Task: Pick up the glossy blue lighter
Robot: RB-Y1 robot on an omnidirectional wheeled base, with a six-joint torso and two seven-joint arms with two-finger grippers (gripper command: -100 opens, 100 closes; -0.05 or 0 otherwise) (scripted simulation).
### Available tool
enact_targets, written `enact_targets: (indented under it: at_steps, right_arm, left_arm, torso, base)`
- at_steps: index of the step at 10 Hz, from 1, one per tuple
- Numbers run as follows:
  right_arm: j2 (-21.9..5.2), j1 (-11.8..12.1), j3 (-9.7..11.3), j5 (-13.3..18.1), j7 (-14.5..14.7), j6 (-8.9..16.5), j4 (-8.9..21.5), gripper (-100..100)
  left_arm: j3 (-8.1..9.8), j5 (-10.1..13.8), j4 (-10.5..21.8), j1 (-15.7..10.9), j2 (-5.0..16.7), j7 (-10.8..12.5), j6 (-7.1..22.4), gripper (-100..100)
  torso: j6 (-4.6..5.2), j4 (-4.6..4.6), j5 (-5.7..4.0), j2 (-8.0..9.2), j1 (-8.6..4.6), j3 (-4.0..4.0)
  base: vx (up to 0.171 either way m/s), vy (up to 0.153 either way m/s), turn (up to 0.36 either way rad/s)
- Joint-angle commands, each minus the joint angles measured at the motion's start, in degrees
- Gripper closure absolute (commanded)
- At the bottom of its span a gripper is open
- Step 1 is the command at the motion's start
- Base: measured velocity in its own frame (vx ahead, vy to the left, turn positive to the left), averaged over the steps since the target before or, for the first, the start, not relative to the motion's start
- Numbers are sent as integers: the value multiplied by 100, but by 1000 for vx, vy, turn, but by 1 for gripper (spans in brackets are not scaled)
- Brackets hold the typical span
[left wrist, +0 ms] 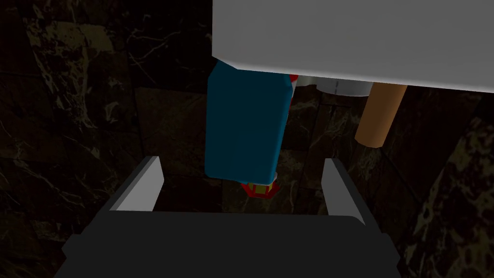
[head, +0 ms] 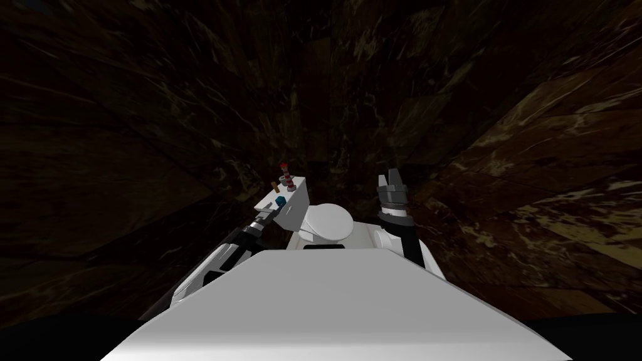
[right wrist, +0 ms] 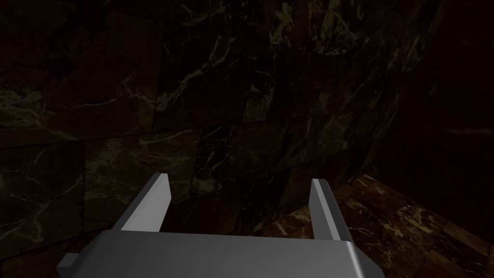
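Hovering left hand [left wrist: 242, 160] spread around blue lighter [left wrist: 243, 120], untouched | one end hidden behind white slab [left wrist: 352, 38] | right hand [right wrist: 241, 177] spread

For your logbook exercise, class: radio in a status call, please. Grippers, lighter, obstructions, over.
Left gripper open, blue lighter just ahead, centred, not gripped. Right gripper open, empty. Tan cylinder beside the lighter, off the approach line.

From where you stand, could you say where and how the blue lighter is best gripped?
Likely the blue lighter midway, across its flat parallel sides, straight ahead from the left gripper: its open fingers are wider than the body and aligned either side.
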Motion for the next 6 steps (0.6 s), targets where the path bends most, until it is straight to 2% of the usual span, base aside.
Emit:
enact_targets:
  at_steps: [1, 4, 5, 6]
  right_arm:
    - [0, 0, 0, 0, 0, 0, 0, 0]
    - [0, 0, 0, 0, 0, 0, 0, 0]
    - [0, 0, 0, 0, 0, 0, 0, 0]
    - [0, 0, 0, 0, 0, 0, 0, 0]
  left_arm:
    - [20, -110, 85, -56, -55, -169, -29, -100]
    - [61, -306, 252, -168, -148, -456, -78, -100]
    - [52, -261, 216, -145, -125, -380, -67, -100]
    - [53, -269, 221, -149, -128, -402, -68, 0]
  torso:
    - [0, 0, 0, 0, 0, 0]
    - [0, 0, 0, 0, 0, 0]
    - [0, 0, 0, 0, 1, 0]
    - [0, 0, 0, 0, 3, 0]
  base:
    - [-1, -14, 13]
    - [-1, -16, 14]
    - [0, -7, 3]
    - [0, 0, 0]
